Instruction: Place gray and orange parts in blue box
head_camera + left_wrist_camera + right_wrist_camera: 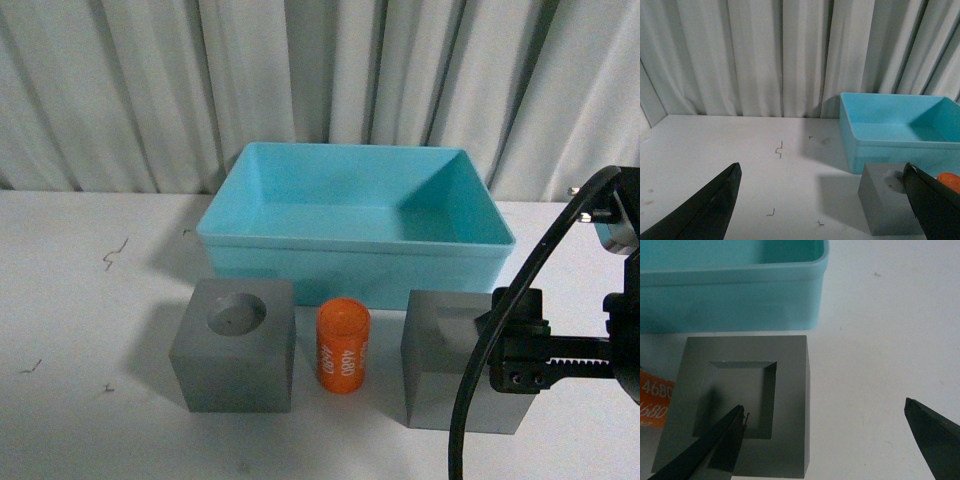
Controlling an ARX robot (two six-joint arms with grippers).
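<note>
The box [350, 272] stands mid-tabletop [90, 330] toward the back edge, with nothing in it. All three parts sit in a row just before its front wall: the round cube [235, 350] leftmost, the cylinder [343, 345] upright in the middle, and the square cube [440, 375] nearest the right edge. The right gripper [824, 410] hangs over the square cube with its jaws spread. One finger [715, 445] is above the recess, the other out past the cube's outer face over bare tabletop, so the cube's right-hand wall lies between them. That wall looks like the likely grip, and the box lies straight beyond it. The left gripper [822, 167] is also spread, holds nothing, and hovers toward the left edge, farther from any part, with the round cube nearest it.
</note>
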